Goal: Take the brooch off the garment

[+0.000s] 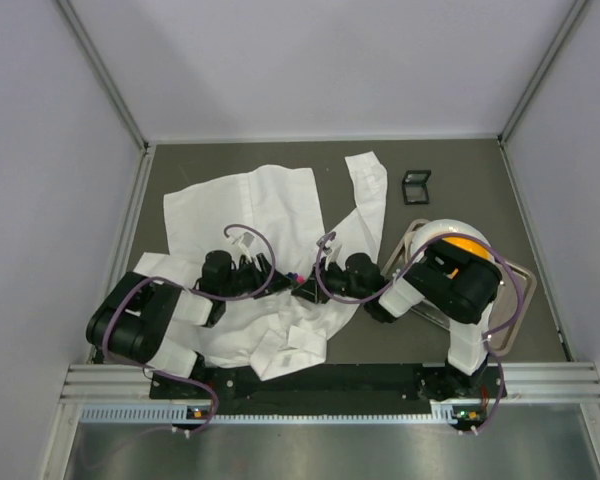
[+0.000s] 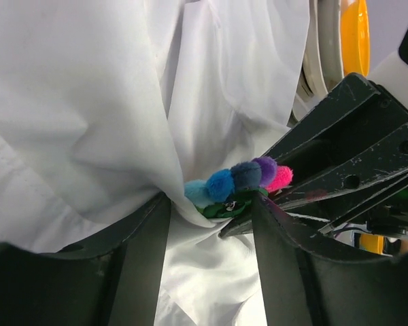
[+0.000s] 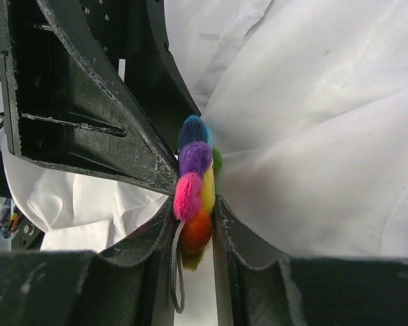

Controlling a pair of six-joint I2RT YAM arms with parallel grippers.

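Note:
The white garment lies creased across the table's middle. The many-coloured brooch sits on it between my two grippers. My right gripper is shut on the brooch, with its pom-pom petals squeezed between the fingers and a thin grey loop hanging below. My left gripper faces it. Between its part-open tips lies bunched garment fabric right behind the brooch's green back. The fabric pulls taut toward the brooch. The left gripper's fingers show in the right wrist view, and the right gripper's fingers in the left wrist view.
A white bowl with orange inside stands on a metal tray at the right, beside the right arm. It also shows in the left wrist view. A small dark square box lies at the back right. Walls enclose the table.

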